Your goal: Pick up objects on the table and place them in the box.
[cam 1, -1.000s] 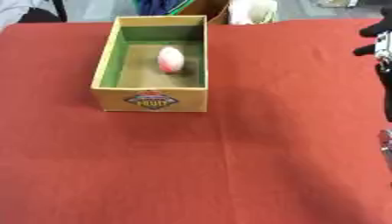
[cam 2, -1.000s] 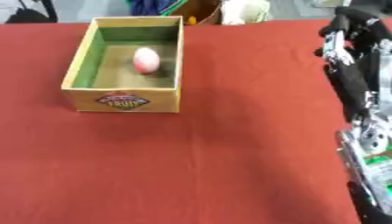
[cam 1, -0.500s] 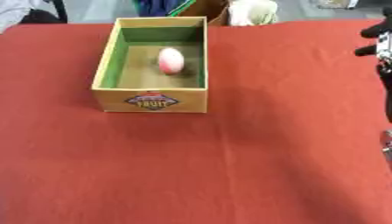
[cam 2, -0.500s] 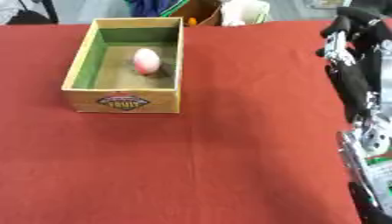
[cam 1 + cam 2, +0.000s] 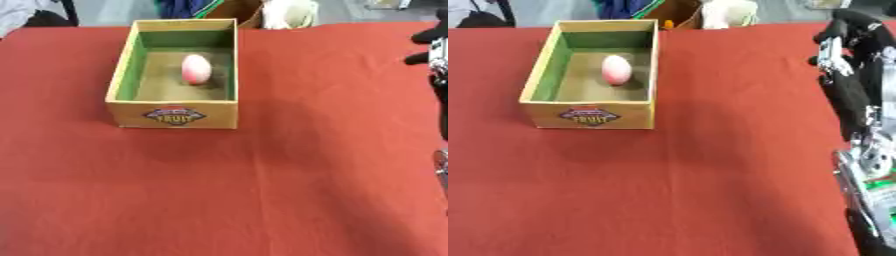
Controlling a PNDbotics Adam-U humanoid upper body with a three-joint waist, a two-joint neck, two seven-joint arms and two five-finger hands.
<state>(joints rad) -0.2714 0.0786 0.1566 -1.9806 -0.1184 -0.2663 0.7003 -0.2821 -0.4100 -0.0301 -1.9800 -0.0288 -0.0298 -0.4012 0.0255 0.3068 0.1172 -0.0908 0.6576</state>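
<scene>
Since the pink egg-shaped object [image 5: 196,69] already lies inside the box [image 5: 127,75] on the red bench [image 5: 262,190], looking light, smooth and prone to roll, I'd cradle its midsection; right hand [image 5: 846,35] raised at bench edge, fingers unreadable.

A pink egg-shaped object [image 5: 616,69] lies inside the open cardboard box [image 5: 590,114] on the red tablecloth [image 5: 710,175]; the right arm [image 5: 857,90] occupies the right edge.
</scene>
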